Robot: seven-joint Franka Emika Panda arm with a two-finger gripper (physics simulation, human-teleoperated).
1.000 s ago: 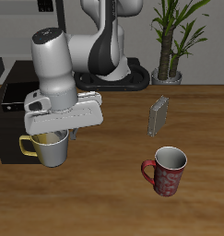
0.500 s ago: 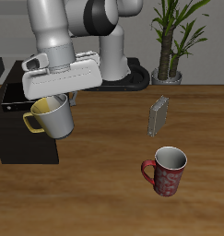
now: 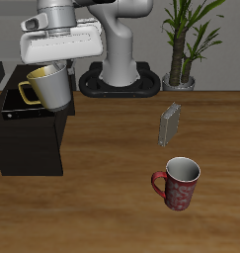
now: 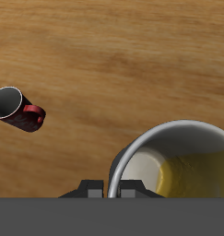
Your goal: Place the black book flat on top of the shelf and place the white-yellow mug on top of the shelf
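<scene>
- I had the gripper (image 3: 54, 67) pinching the white-yellow mug (image 3: 48, 87) at its rim, mug tilted, held above the shelf (image 3: 31, 143).
- Black book (image 3: 25, 102) lay flat on the shelf top, just behind the mug.
- Red mug (image 3: 177, 183) and grey block (image 3: 170, 123) sat on the table (image 3: 112, 198).

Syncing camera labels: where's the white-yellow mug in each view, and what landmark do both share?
Exterior view: the white-yellow mug hangs from the gripper, above the shelf and beside the black book.
Wrist view: the white-yellow mug fills the lower right of the frame, next to the gripper's fingers, rim and yellowish inside showing.
Shared landmark: the red patterned mug on the wooden table.
</scene>
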